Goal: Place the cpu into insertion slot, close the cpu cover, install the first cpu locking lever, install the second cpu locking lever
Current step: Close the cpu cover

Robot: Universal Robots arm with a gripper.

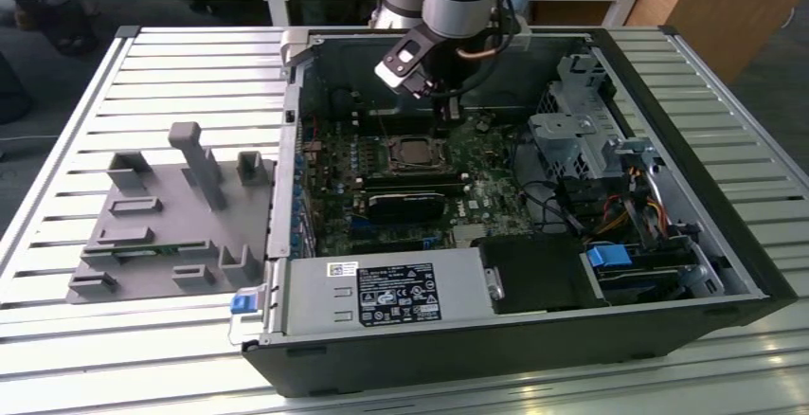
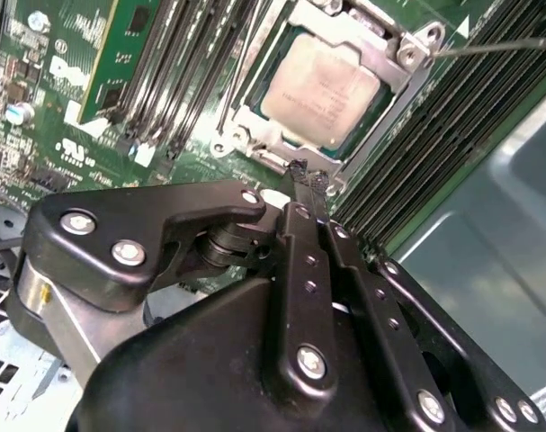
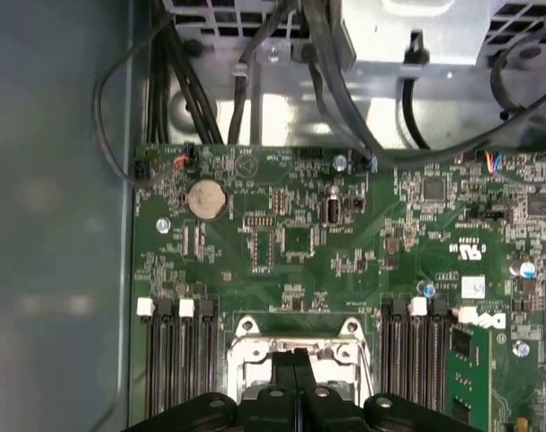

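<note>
Overhead, one robot arm reaches down into one open black computer case (image 1: pixel 506 349) lying on the slatted pale metal surface (image 1: pixel 152 74). Its single black two-fingered tool (image 1: pixel 445 112) hangs just above the green circuit board (image 3: pixel 290 243), at the far edge of the small square black insertion slot (image 1: pixel 392 154). In both wrist views the tool's (image 2: pixel 308 175) two fingers are pressed together with nothing between them.

One cpu (image 2: pixel 322 85), a flat square chip showing a silvery face, lies seated in the slot. One square silvery metal cpu cover (image 2: pixel 255 133), a frame with a cut-out centre, lies flat around the chip. One thin metal lever rod (image 2: pixel 497 45) runs out from the cover's corner; whether it is latched cannot be told.

Two banks of long black memory slots flank the slot, and the first wrist view shows the tool (image 3: pixel 293 358) between them, plus one round silver coin cell (image 3: pixel 206 198). One grey moulded fixture (image 1: pixel 165 216) sits on the surface at the exterior view's left of the case.
</note>
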